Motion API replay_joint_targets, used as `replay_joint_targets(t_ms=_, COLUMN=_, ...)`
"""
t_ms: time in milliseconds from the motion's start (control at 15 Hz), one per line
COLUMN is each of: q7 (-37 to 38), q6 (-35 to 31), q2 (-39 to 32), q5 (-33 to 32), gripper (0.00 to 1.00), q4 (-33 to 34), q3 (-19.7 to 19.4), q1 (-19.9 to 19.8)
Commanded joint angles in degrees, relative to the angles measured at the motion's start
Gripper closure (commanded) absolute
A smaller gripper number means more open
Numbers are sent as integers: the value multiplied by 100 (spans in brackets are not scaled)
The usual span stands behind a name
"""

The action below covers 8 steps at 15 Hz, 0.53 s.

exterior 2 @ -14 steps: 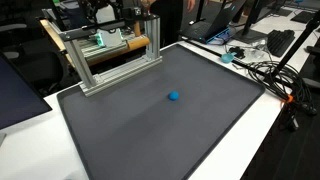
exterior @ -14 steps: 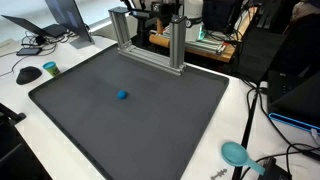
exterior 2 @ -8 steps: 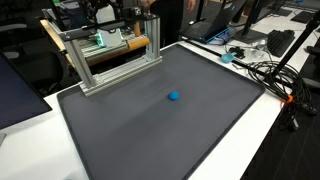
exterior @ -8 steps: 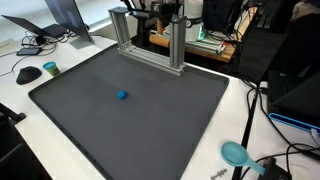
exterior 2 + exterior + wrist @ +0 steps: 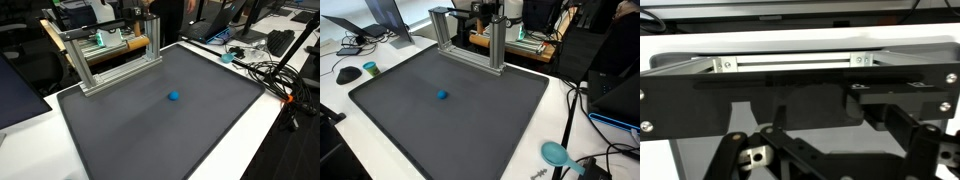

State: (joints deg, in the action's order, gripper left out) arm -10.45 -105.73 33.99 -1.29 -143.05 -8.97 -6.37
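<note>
Two linkage arms of the end effector (image 5: 830,162) stand spread wide at the lower edge of the wrist view, and we see nothing between them; the fingertips themselves lie out of frame. Directly ahead stands an aluminium frame (image 5: 790,62), uprights on a horizontal slotted bar, which rises at the far edge of a dark mat (image 5: 480,125) in both exterior views. Well apart from the frame, near the middle of the mat, lies a small blue piece (image 5: 442,96), alone and touching nothing else. We judge it light and firm, possibly rounded and so liable to roll; its exact shape is too small to tell. We advise taking it from above, across its widest part, jaws centred. Beyond the mat, the white tabletop (image 5: 350,140) carries cables (image 5: 570,125) and a teal object (image 5: 555,153).
</note>
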Motion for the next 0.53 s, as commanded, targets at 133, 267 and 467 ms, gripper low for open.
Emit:
replay_joint_targets(t_ms=133, q7=763, q6=-395, q2=1595, q5=186, gripper=0, q4=-830, q3=747, q1=259)
replay_joint_targets(t_ms=267, q7=682, q6=-187, q2=1212, q5=140, gripper=0, q4=-522, q3=609, q1=247)
replay_joint_targets(t_ms=467, q7=772, q6=-244, q2=1512, q5=132, gripper=0, q4=-709, q3=738, q1=313)
